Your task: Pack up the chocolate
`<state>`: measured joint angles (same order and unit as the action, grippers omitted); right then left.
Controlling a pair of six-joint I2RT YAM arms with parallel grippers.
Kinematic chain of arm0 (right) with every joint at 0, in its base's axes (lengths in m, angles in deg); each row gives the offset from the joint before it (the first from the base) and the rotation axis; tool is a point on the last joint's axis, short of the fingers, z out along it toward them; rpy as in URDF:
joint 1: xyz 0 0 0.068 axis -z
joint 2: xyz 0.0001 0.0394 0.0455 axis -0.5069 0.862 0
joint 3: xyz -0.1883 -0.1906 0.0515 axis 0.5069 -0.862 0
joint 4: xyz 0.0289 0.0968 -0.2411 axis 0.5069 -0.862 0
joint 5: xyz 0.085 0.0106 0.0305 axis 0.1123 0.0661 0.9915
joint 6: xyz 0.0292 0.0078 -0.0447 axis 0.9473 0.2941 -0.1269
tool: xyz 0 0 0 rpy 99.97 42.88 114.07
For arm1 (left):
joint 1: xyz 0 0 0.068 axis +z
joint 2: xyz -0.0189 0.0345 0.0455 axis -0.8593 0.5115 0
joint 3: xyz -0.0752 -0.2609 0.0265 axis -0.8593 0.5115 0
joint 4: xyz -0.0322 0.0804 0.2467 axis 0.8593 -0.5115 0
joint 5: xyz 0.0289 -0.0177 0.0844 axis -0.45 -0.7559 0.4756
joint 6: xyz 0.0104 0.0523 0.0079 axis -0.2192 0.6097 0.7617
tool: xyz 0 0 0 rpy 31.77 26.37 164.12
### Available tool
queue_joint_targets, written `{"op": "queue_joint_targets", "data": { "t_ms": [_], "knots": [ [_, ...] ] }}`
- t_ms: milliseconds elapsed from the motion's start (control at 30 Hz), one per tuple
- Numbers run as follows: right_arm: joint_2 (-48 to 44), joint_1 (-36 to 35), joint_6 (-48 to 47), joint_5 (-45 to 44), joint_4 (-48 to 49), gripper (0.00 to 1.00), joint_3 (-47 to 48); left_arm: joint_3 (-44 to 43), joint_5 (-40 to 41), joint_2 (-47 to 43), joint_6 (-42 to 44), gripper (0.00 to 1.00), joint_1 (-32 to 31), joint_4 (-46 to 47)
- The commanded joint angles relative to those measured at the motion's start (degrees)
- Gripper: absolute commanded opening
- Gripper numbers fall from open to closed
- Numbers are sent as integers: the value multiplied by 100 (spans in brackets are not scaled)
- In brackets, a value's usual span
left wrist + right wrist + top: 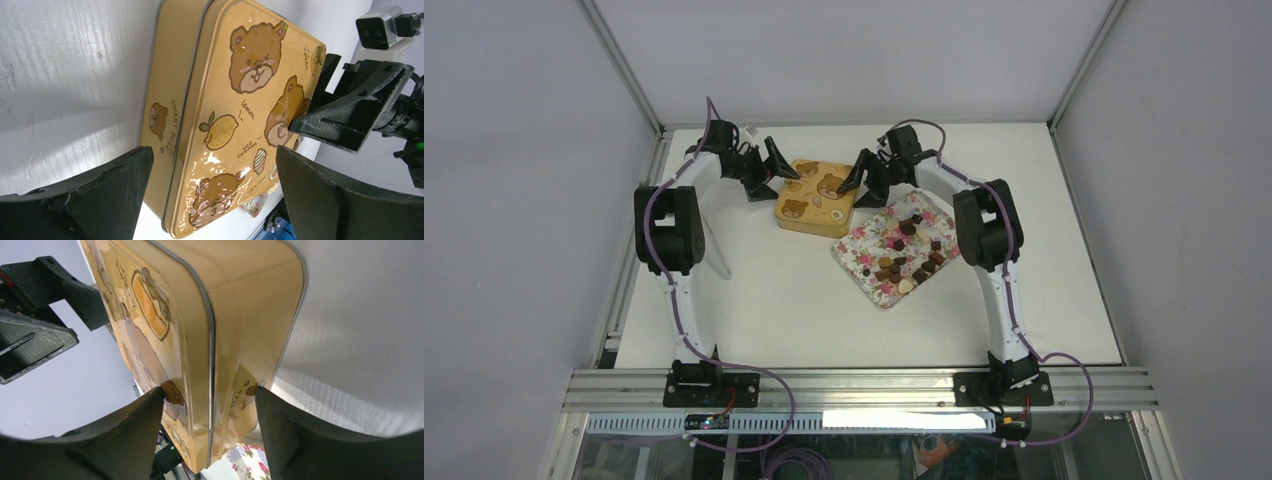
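Left gripper (769,178) hanging wide open beside tin (814,197) | right gripper (861,190) straddling tin's edge, clamped or not I cannot tell | chocolate (909,250) lying on tray (854,246) just in front of right gripper

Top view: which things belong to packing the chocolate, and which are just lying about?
Job: chocolates, flowered tray, bear tin, left gripper, right gripper.
Lying about: small white object at the far left, too small to identify.

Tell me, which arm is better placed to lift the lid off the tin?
Right, probably. The right gripper straddles the rim of the tin, one finger on each side. The left gripper stands wide open, farther from it.
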<state>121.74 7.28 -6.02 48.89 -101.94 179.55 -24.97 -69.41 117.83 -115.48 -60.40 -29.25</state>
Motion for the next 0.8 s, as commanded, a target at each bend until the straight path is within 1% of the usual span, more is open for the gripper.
{"op": "queue_joint_targets", "data": {
  "t_ms": [0,67,133,300,433,500,600,767],
  "knots": [
    [57,-28,195,425,554,64,-22,-217,-18,-111,136,97,-18,89],
    [84,-29,279,457,678,56,-53,-204,-15,-143,164,97,14,64],
    [102,-28,326,466,756,50,-60,-188,2,-181,207,97,41,25],
    [169,-29,406,482,868,42,-52,-177,41,-249,289,97,69,-70],
    [248,-29,448,487,881,42,-27,-189,147,-322,344,98,82,-148],
    [271,-29,437,449,803,43,18,-210,378,-431,383,98,82,-230],
    [306,-29,364,341,530,46,178,-258,920,-660,401,99,82,-393],
    [282,-35,289,190,349,46,237,-265,1703,-1263,416,99,82,-447]
  ]
}}
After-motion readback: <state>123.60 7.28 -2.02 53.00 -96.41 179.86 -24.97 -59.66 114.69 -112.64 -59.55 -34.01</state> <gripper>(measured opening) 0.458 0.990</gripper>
